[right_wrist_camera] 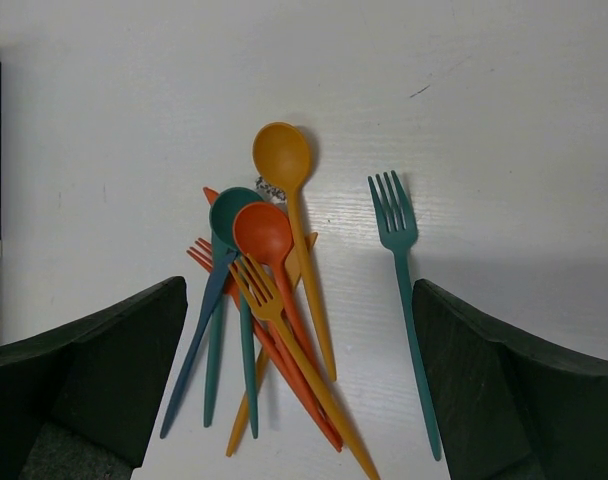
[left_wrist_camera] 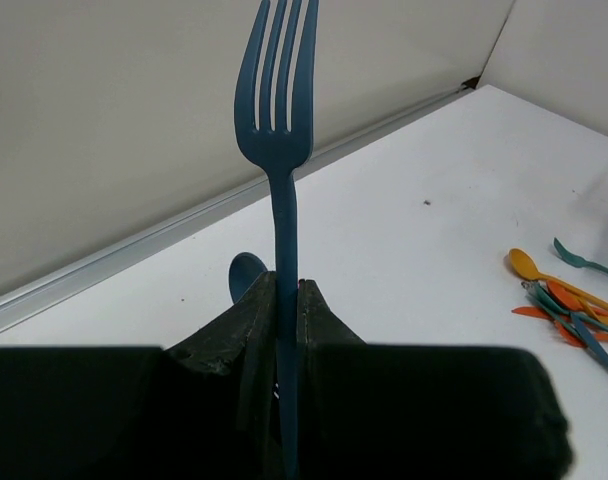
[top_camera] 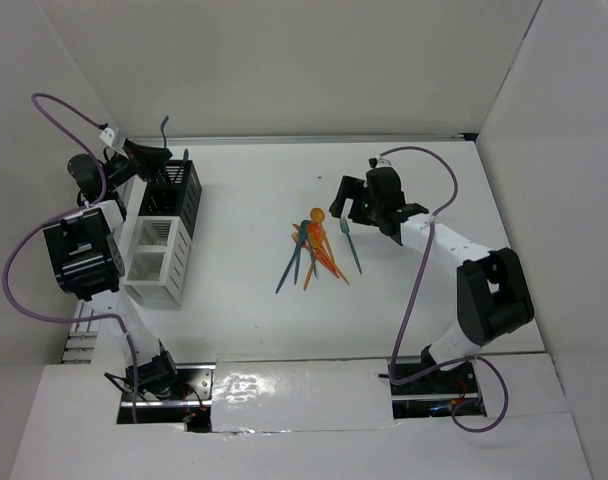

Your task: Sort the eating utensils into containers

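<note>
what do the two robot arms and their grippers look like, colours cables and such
Both the left arm and right arm are white links joined by boxy black joint housings. A thin purple cable loops loosely along each. The left gripper and right gripper are black, with chunky wedge-shaped dark fingers. No markings are legible.

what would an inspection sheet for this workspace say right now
surface: white table, a few tiny dark specks
job's things: utensil pile mid-table, orange and teal mixed; lone teal fork beside it, apart; black mesh bin and white bins in a row on the left
clutter: nothing seen
grippers: left gripper shut on held dark blue fork, tines pointing away from the fingers; right gripper open above the pile
cables: purple cables loop along both arms, clear of the utensils
surroundings: white walls on three sides
</note>
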Tool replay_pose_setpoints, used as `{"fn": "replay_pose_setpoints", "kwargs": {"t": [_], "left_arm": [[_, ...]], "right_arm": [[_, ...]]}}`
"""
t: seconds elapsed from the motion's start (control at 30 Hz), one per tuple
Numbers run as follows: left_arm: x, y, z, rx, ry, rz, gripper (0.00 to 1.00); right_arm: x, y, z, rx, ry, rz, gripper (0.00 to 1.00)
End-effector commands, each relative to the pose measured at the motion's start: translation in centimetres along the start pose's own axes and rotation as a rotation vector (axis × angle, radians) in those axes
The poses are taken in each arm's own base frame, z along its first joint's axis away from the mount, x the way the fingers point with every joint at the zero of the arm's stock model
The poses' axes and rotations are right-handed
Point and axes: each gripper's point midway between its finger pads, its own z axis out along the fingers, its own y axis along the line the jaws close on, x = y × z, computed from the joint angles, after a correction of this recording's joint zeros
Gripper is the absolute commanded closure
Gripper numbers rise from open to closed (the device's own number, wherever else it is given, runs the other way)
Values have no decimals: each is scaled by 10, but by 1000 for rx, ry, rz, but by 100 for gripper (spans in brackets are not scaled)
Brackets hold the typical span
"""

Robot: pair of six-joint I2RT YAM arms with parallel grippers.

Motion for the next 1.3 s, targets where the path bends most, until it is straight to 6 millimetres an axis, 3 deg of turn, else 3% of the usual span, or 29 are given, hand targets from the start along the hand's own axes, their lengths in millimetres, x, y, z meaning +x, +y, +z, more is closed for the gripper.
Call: {"fn": "replay_pose_setpoints", "kwargs": {"t": [0.0,0.33,0.37,0.5,0.53,0.63,0.67,0.73,0.77,0.8,0.93,1.03,1.13,1.2,1.23,1.27], "left_arm": [[-6,3,4,65,-22,162,100],[15,22,12,95,7,177,96],[16,21,12,99,9,186,88],[15,21,12,99,12,207,79],[14,21,11,95,16,203,68],[6,18,11,92,15,225,52],[13,15,9,87,22,208,46],[0,13,8,66,8,237,30],[-1,11,6,62,8,244,26],[-15,6,6,65,-2,272,22],[-41,-4,3,50,-12,281,20],[-77,-20,1,27,-38,291,18],[-122,-39,-5,-39,-55,257,17],[-132,-51,-6,-52,-12,170,18],[-148,-66,-5,-49,-11,197,19],[-144,-67,-5,-97,26,137,19]], "right_arm": [[-24,17,5,-30,-72,-13,0],[-18,23,11,-29,-67,-29,0],[-18,23,11,-30,-66,-35,0],[-19,28,11,-33,-74,-55,0],[-18,30,11,-37,-71,-60,0],[-15,35,13,-45,-65,-71,0],[-14,37,13,-48,-64,-74,0],[-14,40,11,-56,-64,-77,0],[-14,40,11,-56,-64,-79,0],[-14,41,10,-57,-65,-84,0],[-6,46,10,-63,-46,-104,0],[0,48,12,-55,-29,-116,0],[11,53,14,-65,2,-120,8],[22,54,20,-68,33,-112,11],[28,57,21,-86,51,-115,14],[29,63,22,-100,58,-115,17]]}}
